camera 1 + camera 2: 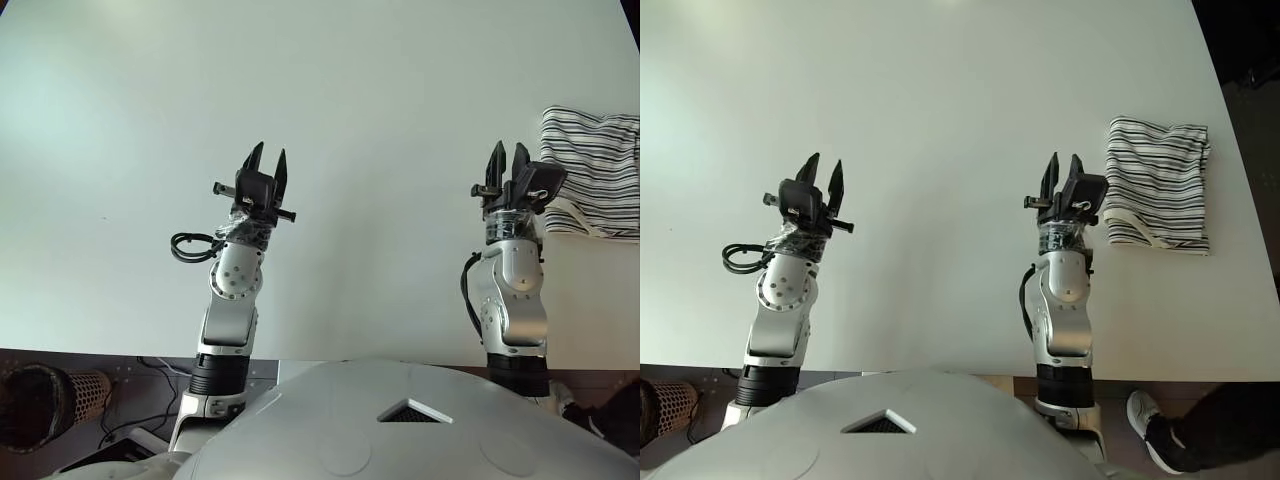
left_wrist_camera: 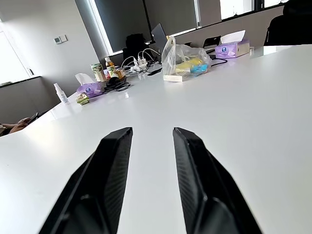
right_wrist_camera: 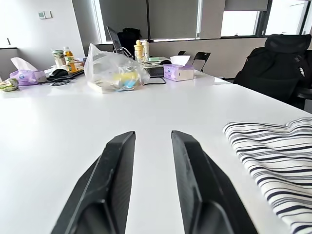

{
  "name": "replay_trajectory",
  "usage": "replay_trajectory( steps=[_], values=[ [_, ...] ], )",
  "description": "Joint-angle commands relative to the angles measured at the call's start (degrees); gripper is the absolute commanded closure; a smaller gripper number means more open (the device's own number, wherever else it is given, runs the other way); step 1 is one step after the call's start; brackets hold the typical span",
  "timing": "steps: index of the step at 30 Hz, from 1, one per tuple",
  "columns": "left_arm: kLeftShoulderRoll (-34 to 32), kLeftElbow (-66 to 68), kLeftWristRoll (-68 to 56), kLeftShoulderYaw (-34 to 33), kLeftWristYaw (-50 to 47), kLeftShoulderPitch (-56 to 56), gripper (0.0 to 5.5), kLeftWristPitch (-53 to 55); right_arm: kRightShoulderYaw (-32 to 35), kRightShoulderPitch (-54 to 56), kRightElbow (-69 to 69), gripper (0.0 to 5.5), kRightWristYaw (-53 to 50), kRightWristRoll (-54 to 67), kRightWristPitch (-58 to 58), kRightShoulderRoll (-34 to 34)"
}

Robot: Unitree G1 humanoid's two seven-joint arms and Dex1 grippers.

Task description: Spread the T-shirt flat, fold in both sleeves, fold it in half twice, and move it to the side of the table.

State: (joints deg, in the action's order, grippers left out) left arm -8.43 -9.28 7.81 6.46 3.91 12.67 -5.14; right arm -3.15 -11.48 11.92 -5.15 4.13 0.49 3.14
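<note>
Left gripper (image 1: 267, 158) and right gripper (image 1: 1064, 165) stand part-open, both empty. Folded striped T-shirt (image 1: 1160, 185) lies at the table's (image 1: 940, 90) right edge, just beside the right gripper. Task appears complete; any withdrawal should avoid brushing the folds.

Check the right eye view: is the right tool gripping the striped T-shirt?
No: the right tool stands open and empty, while the folded T-shirt lies flat beside it, apart from its fingers.
</note>
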Motion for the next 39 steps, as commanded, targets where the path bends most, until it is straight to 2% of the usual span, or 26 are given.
replay_trajectory(
  steps=[1,8,20,39],
  values=[
    [1.9,1.5,-0.2,-0.9,-2.1,-1.8,3.77,-0.2,-1.4,0.7,-1.3,4.15,2.4,-2.4,0.8,1.2],
    [4.8,2.7,-2.8,-3.4,-3.6,-3.4,2.74,1.7,-1.9,1.4,-2.9,2.95,5.5,-4.2,-0.2,1.7],
    [7.2,2.7,-2.2,-3.8,-4.8,-2.1,2.74,2.7,2.4,6.1,-5.7,2.95,4.5,-3.9,0.2,0.8],
    [6.3,10.5,-0.4,-5.3,-7.5,-9.6,2.74,1.7,5.5,14.9,-14.6,2.95,4.4,-4.0,-0.1,1.5]
  ],
)
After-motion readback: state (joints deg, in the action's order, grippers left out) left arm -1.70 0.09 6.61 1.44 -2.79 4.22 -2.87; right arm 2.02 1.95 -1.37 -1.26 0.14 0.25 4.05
